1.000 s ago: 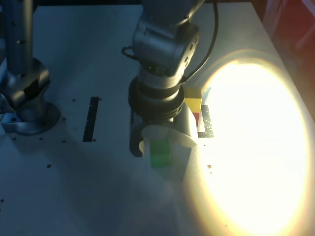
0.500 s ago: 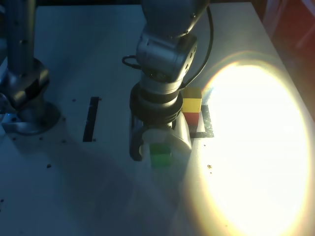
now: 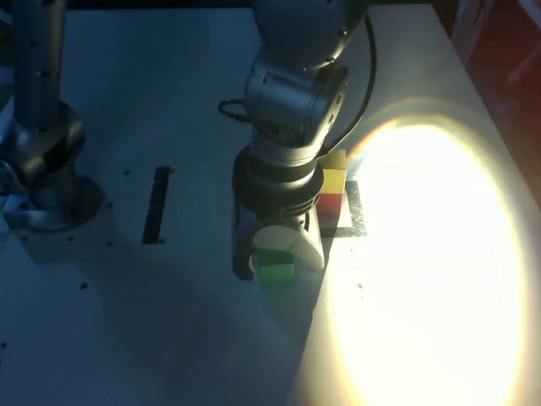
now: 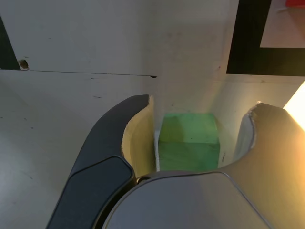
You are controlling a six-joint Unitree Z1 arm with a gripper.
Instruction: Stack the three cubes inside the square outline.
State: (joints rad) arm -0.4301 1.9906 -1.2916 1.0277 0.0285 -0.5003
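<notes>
Toward the near half of the pale, flat tabletop (image 3: pixel 182 338), shows a small, matte green cube (image 3: pixel 276 276), lying outside the outline. Beside it, spreads a glaring oval of light (image 3: pixel 423 271) across the exterior view's right. Around the green cube, keeps the dark-and-grey, curved-fingered gripper (image 3: pixel 278 269) open, with jaws parted on either side. In the wrist view, leaves a visible gap at one finger (image 4: pixel 245 136); at the other finger (image 4: pixel 141 140), comes very near the cube, though cannot tell whether touching.

Farther back, toward the exterior view's right, has a thick black tape square outline (image 3: pixel 357 228) with a white centre. Within it, bears a small matte red cube (image 3: pixel 330 203), with a matching yellow cube (image 3: pixel 335 180) stacked on top. Toward the exterior view's left, runs a straight black tape strip (image 3: pixel 156 205). Above the gripper, extends a jointed, silver-grey metallic arm (image 3: pixel 292 97) with a looping black cable (image 3: pixel 370 76).
</notes>
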